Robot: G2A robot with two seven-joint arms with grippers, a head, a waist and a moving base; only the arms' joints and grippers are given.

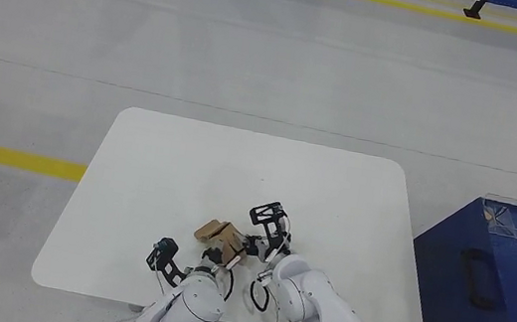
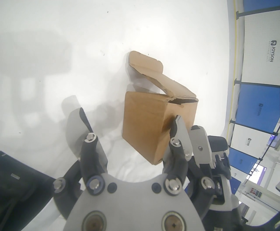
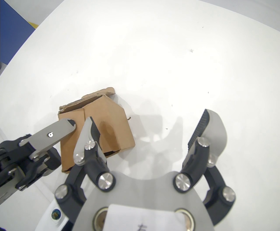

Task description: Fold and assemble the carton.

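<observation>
A small brown carton (image 1: 216, 231) lies on the white table (image 1: 334, 192), close to the near edge. In the left wrist view the carton (image 2: 144, 122) is partly formed, with a loose flap (image 2: 145, 62) sticking out at its far end. My left gripper (image 2: 128, 113) is open around the carton, and one of its fingers (image 2: 178, 129) touches a side wall. My right gripper (image 3: 147, 115) is open just right of the carton (image 3: 109, 118), with one finger (image 3: 90, 131) resting against the top panel. Nothing lies between the right gripper's fingers.
A blue cabinet (image 1: 491, 286) stands off the table's right side with a clear plastic box (image 1: 507, 213) on it. The table's far half is bare white surface. A yellow line (image 1: 8, 157) runs along the floor at the left.
</observation>
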